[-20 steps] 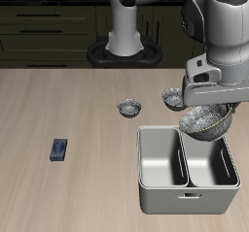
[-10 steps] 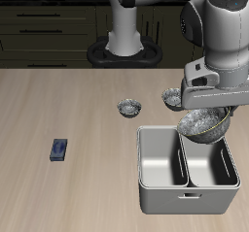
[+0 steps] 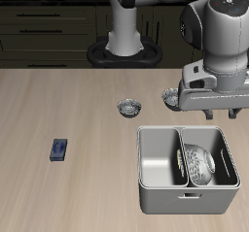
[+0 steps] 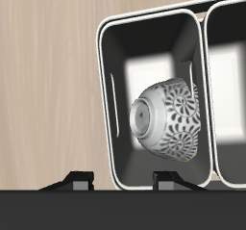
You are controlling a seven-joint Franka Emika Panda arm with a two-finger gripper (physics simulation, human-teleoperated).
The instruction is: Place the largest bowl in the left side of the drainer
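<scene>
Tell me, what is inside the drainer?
One drainer compartment holds the largest bowl, tipped on its side; the other looks empty. The floor under the bowl is covered.

Glossy white arm (image 3: pixel 216 27); rounded grey joints; black base (image 3: pixel 124 53)

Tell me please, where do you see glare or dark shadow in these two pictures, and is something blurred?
Wrist view: bright glare patches on the drainer walls, dark shade deep inside around the largest bowl; the gripper fingertips are dark silhouettes. Exterior view: even, soft light, dim cabinets behind, the bowl shaded inside its compartment. Both renders are sharp, only coarse in resolution.
</scene>
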